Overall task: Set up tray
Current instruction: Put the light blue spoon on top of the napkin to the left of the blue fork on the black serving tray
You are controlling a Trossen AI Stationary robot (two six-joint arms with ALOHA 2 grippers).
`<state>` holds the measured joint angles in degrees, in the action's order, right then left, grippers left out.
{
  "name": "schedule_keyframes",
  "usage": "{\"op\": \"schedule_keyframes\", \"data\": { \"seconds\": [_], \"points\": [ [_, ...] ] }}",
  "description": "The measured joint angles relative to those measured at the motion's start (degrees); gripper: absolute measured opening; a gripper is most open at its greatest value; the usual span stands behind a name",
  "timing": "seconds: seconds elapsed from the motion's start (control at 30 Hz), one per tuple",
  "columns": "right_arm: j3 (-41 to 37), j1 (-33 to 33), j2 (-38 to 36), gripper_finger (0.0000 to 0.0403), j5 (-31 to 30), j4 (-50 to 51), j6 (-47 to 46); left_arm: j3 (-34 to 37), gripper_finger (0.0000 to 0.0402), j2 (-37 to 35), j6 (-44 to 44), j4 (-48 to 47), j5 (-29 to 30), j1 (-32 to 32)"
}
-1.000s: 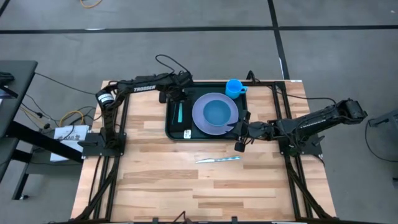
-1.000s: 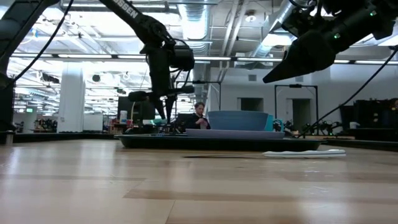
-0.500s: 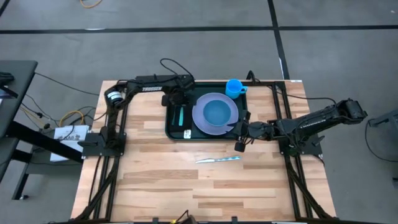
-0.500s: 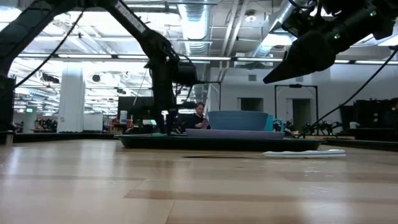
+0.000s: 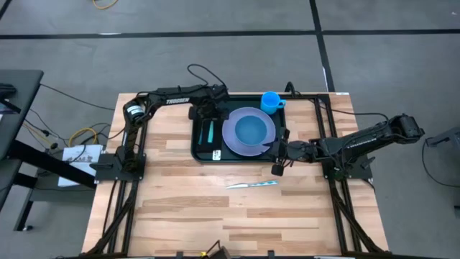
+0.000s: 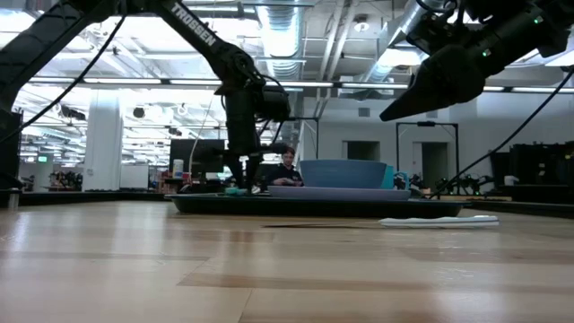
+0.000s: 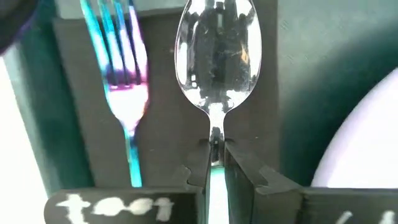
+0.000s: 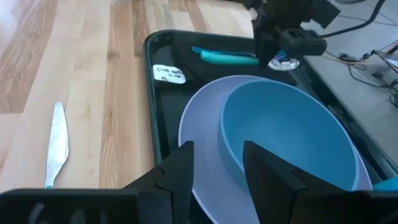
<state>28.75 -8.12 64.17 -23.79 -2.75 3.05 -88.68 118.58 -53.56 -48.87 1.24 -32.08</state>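
1. High view: the tray lies at the far middle of the tabletop, carrying a lavender plate with a blue bowl, and a blue cup in its far right corner.
2. Left gripper has its fingers pinched on a spoon handle, beside a fork.
3. Right gripper hangs near the tray's right edge, fingers partly apart, empty.
4. A knife lies on the wood, just near of the tray.

Glossy mirror-bright metal spoon, iridescent shiny fork, smooth dark green plastic tray, pale varnished wooden desk, matt lavender plate
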Motion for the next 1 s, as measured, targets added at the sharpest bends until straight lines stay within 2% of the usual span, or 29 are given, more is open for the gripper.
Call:
{"op": "schedule_keyframes", "data": {
  "seconds": [0.2, 1.0],
  "points": [
    [0.0, -0.1, 0.0, 0.0131, 1.7, 1.5, -1.5, -0.2, 0.0012, 0.0, -0.1, -5.4, 2.3, 0.0],
    [0.0, -0.1, 0.0, 0.0131, 1.7, 2.3, -1.6, -0.2, 0.0012, 0.2, -0.7, -4.2, 3.5, 0.0]
  ]
}}
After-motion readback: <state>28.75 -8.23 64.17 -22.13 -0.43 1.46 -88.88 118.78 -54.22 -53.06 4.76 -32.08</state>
